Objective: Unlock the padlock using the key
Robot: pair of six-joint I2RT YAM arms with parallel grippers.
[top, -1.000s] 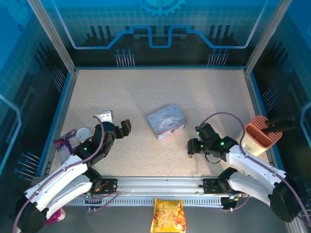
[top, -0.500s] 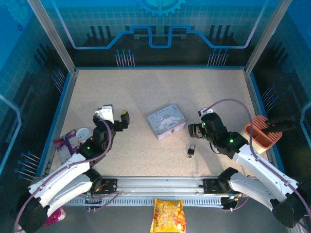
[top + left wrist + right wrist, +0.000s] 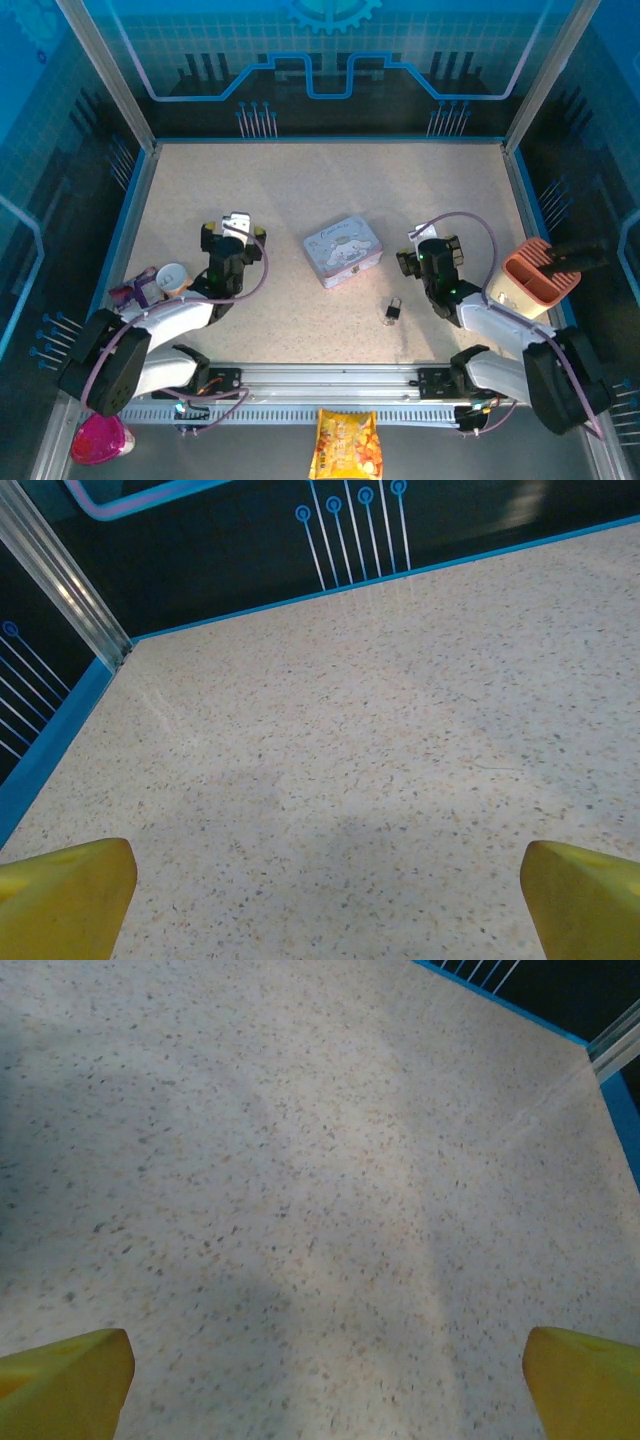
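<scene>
1. The padlock (image 3: 393, 311) lies on the speckled table (image 3: 300, 180), toward the near edge and right of centre, with nothing gripping it. It is a tiny dark body with a thin pale shackle.
2. The key is too small for me to tell apart from the padlock from above (there is a small dark bit touching the lock's near end, but I cannot say what it is).
3. The right gripper (image 3: 428, 243) sits beyond the padlock and a little to its right, clearly apart from it. Its wrist camera shows the two yellow fingertips (image 3: 60, 1380) at opposite bottom corners, spread wide, with bare tabletop between them.
4. The left gripper (image 3: 233, 228) is over on the left half of the table, well away from the padlock. Its yellow fingertips (image 3: 590, 905) are likewise wide apart, holding nothing, and face the far blue rim.
5. A pale blue cartoon tin (image 3: 344, 250) lies between the two grippers, beyond the padlock and to its left.
6. By the right edge stands a salmon-coloured holder (image 3: 535, 275) with a dark object sticking out of it.
7. At the left edge there is a small white cup (image 3: 172, 275) beside a purple packet (image 3: 135, 297).
8. A yellow snack bag (image 3: 345, 445) lies in front of the arm bases.
</scene>
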